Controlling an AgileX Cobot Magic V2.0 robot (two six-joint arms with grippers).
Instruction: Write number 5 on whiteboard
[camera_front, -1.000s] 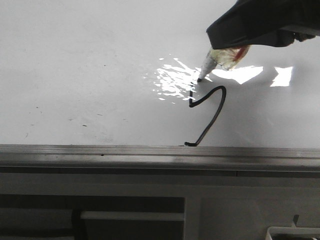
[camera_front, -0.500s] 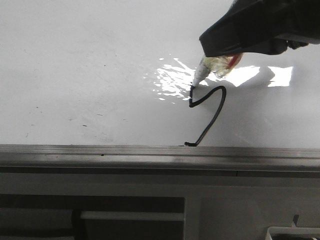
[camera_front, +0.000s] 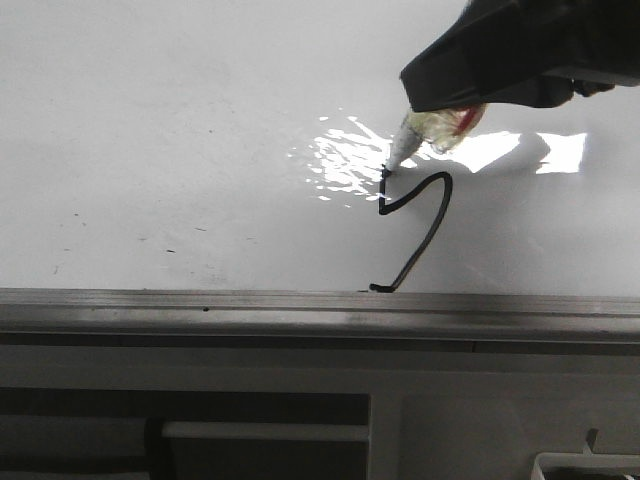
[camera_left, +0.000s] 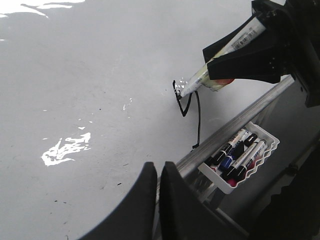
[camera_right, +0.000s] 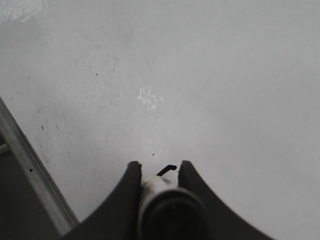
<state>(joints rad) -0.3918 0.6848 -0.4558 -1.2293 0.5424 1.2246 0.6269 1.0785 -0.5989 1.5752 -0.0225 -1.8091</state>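
My right fingers (camera_left: 235, 62) clamp a marker (camera_front: 400, 152), its tip touching the top of the 5 (camera_front: 412, 232) near the whiteboard (camera_front: 180, 130) rail. Left fingers (camera_left: 157, 172) nearly closed, empty. A tray (camera_left: 262, 155) holds markers (camera_left: 235, 152).

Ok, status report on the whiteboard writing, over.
Right tool shut on marker, tip at the stroke's upper end. Left tool shut, empty. Number 5 lacks its top bar. Whiteboard path clear.

1. In your front view, the right hand (camera_front: 440, 95) runs off the upper right edge.
2. Your right wrist view shows only a sliver of the number 5 (camera_right: 166, 170); the marker (camera_right: 155, 187) hides the rest.
3. The tray (camera_front: 585, 465) is cut off at the front view's lower right corner.
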